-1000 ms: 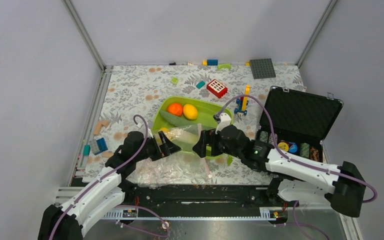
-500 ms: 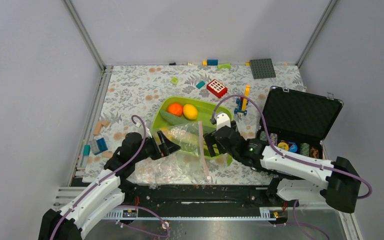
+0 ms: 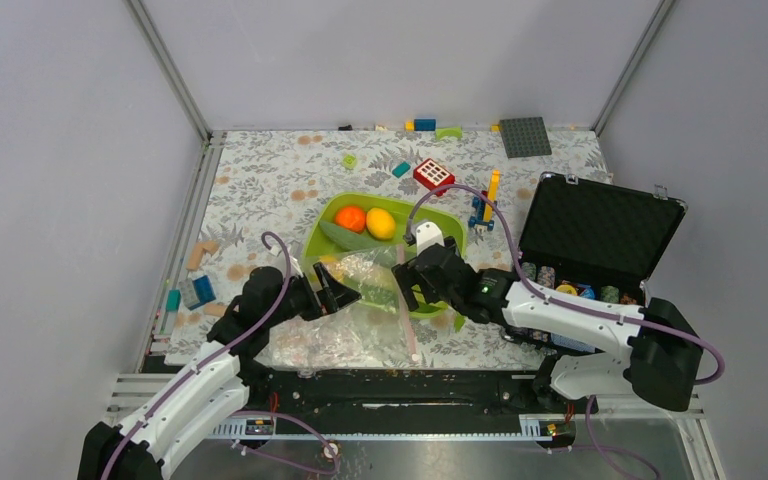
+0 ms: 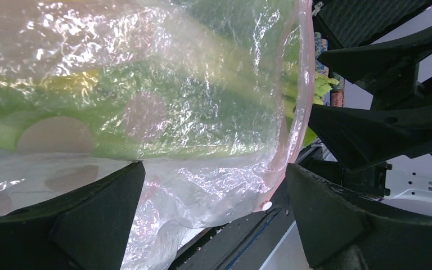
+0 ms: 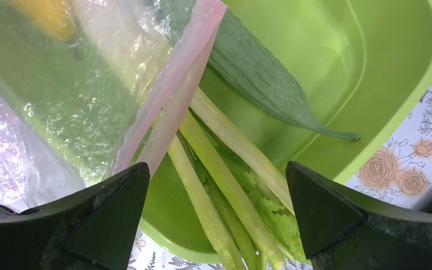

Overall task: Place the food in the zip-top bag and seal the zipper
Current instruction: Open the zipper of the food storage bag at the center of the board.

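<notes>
My right arm has come down a little since a second ago, bringing my right gripper [image 3: 407,290] [image 5: 218,169] closer over the tray's near end, its jaws spread a little wider than before. My left gripper [image 3: 335,290] [image 4: 215,169] has hardly shifted. Nearest me, the zip-top bag [image 3: 345,325] [image 4: 146,84] [image 5: 62,95] lies crumpled on the flowered cloth, its far part draped over the lime-green tray [image 3: 430,215] [image 5: 371,84]. Both my grippers stand wide open, facing each other across the bag's mouth and pinching nothing. The pink zipper [image 3: 407,315] [image 4: 302,84] [image 5: 174,90] runs between them, unsealed. One yellow fruit [image 5: 45,14] shows through the film. The leek [image 5: 225,180] passes beneath the zipper edge, its leafy end in the tray. Beyond it lie the cucumber [image 3: 340,237] [image 5: 259,73], the orange-red fruit [image 3: 351,218] and a second yellow fruit [image 3: 381,223], all in the tray.
</notes>
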`<state>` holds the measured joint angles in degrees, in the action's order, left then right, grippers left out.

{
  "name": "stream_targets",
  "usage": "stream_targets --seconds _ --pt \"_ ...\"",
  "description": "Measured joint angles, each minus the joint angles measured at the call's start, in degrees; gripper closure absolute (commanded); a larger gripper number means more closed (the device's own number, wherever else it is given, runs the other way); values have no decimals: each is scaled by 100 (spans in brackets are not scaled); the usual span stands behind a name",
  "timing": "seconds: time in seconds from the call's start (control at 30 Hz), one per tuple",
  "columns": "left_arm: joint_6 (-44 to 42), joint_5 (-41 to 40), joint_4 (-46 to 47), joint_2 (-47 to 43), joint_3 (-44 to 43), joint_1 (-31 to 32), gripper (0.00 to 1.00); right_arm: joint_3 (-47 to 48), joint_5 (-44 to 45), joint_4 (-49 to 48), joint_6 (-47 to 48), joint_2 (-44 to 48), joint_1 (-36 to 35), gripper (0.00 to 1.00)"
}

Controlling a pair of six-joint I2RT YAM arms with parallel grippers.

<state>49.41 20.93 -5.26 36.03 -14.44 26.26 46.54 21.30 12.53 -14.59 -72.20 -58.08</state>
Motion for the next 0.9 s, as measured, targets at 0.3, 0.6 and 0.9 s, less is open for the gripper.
stream_targets --seconds 0.3,0.6,0.9 --pt "2 -13 37 -109 83 0 1 55 -11 -149 -22 -247 9 0" --pt "7 -9 118 -105 116 0 1 -116 -848 -1062 -219 -249 42 0" --pt "59 127 514 -68 297 0 1 -116 -1628 -1794 -321 -686 50 25"
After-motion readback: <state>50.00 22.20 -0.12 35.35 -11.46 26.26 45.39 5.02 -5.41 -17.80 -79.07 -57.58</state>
